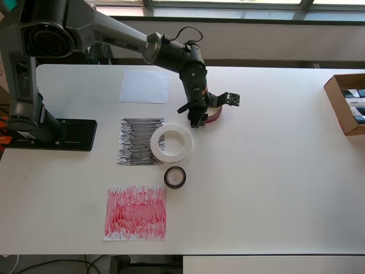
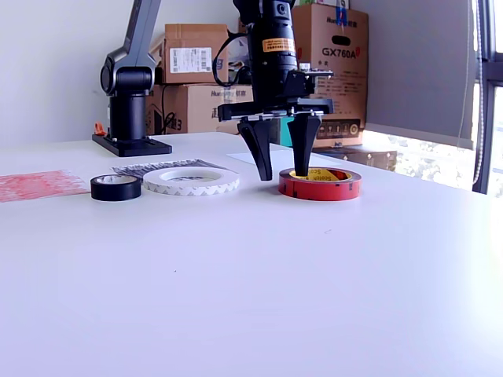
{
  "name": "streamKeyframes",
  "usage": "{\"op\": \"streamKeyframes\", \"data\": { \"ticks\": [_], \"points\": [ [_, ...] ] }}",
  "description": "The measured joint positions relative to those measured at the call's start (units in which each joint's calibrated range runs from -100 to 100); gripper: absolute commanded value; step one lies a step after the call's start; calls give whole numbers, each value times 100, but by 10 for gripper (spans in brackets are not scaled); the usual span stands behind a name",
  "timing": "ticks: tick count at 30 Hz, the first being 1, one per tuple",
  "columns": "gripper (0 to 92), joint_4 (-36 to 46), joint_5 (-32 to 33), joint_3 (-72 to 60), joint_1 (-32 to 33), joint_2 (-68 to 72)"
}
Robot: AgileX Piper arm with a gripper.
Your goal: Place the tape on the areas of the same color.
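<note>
Nearest the exterior camera, the red tape roll (image 2: pixel 320 184) lies flat at frame centre; the spread gripper (image 2: pixel 280 149) straddles its left wall, one finger inside the core.

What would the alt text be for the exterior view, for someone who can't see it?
A robot arm's open gripper straddles the wall of a red tape roll on a white table, one finger in its core. Toward the view's left lie a white tape ring and a small black roll.

Red roll (image 2: pixel 320 184) flat at 2 o'clock of white ring (image 1: pixel 171 143), which overlaps black sheet (image 1: pixel 137 142); black roll (image 1: pixel 175 177) at ring's 6; red sheet (image 1: pixel 136 213), white sheet (image 1: pixel 144 87) bare.
</note>
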Motion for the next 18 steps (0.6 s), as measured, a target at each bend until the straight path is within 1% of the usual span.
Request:
{"op": "streamKeyframes", "data": {
  "ticks": [4, 5, 6, 7, 8, 11, 12, 13, 14, 16, 18],
  "points": [
    [572, 0, 0, -72, -82, 102],
    [562, 0, 0, -72, -94, 102],
    [532, 0, 0, -74, -115, 102],
    [476, 0, 0, -74, -137, 102],
    [399, 0, 0, -82, -149, 102],
    [78, 0, 0, -82, -157, 102],
    [0, 0, 0, -82, -157, 102],
    [4, 0, 0, -82, -157, 102],
    [35, 0, 0, -82, -157, 102],
    [2, 0, 0, -82, -157, 102],
    [1, 15, 0, -82, -169, 72]
  ]
}}
